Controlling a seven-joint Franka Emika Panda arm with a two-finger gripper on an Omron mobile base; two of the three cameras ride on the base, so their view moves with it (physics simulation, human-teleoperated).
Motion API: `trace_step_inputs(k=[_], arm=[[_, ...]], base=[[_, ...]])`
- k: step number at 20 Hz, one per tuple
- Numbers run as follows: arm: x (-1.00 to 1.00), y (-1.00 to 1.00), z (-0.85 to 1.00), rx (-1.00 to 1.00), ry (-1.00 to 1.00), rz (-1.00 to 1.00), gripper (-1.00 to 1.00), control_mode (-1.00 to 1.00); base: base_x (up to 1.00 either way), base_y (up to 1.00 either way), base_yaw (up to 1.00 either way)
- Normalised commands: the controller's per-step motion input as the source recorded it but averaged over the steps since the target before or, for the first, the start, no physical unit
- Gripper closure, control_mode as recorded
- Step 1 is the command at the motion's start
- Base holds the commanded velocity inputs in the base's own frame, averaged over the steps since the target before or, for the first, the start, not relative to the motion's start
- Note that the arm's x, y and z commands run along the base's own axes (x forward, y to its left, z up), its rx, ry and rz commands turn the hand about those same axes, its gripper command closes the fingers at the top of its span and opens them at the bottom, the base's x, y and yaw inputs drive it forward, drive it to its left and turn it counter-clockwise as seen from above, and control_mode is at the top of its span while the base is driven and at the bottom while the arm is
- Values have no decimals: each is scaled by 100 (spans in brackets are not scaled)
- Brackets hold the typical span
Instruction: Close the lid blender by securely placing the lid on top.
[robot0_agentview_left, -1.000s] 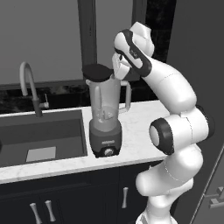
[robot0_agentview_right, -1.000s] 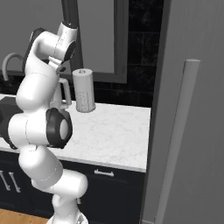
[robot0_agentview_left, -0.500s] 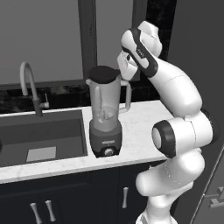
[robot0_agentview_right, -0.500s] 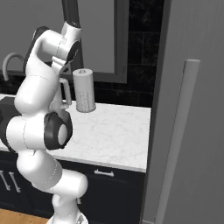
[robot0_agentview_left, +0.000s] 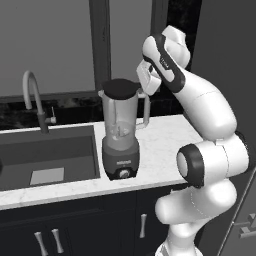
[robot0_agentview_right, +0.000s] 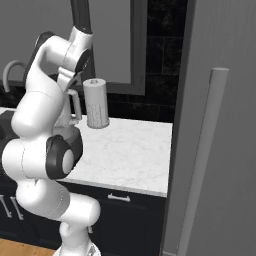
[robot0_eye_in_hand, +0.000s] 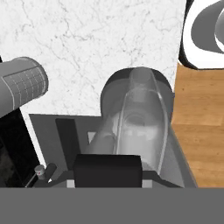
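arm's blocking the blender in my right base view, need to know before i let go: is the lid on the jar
Observer: Not yet. In the left base view the lid is just above the mouth of the blender and looks level.
Operator: where's the gripper then
Observer: The gripper is at the lid's right edge, shut on it, just above the jar's handle.
Operator: blender standing ok
Observer: It stands upright on the counter, close to the right of the sink.
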Motion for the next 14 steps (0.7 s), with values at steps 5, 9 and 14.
trace_step_inputs(k=[5, 9, 14], arm=[[-25, 9, 0, 0, 0, 4, 100, -100], [-11, 16, 0, -1, 0, 4, 100, -100], [0, 11, 0, -2, 0, 0, 100, -100]], base=[[0, 0, 0], [0, 0, 0], [0, 0, 0]])
